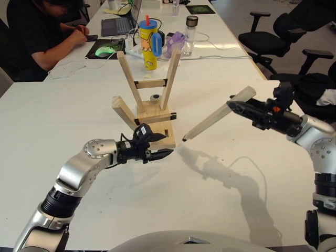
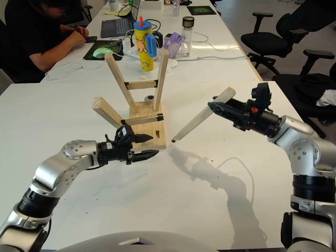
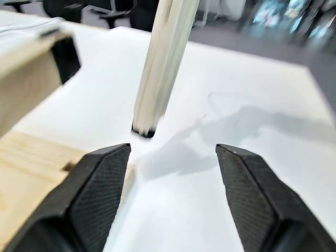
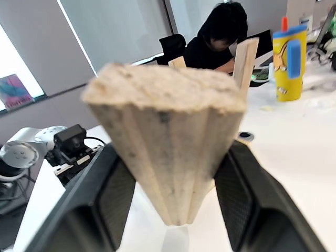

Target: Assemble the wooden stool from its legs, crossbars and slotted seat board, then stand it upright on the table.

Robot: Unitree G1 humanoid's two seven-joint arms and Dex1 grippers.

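Observation:
The partly built stool lies upside down: its slotted seat board (image 1: 167, 139) rests flat on the table with three legs (image 1: 129, 73) sticking up, joined by crossbars (image 1: 151, 83). My left gripper (image 1: 160, 146) is open just at the board's near edge, nothing between its fingers (image 3: 100, 189). My right gripper (image 1: 234, 107) is shut on the upper end of a loose wooden leg (image 1: 212, 121). That leg slants down to the left, its black-tipped foot hovering just right of the board. In the left wrist view the leg (image 3: 163, 63) hangs beyond the open jaws.
A yellow cup (image 1: 149, 44), a bottle (image 1: 190, 34), a laptop (image 1: 119, 24) and cables crowd the table's far side. A person sits at the far left. Office chairs (image 1: 273, 37) stand off the right edge. White tabletop (image 1: 210, 199) lies in front.

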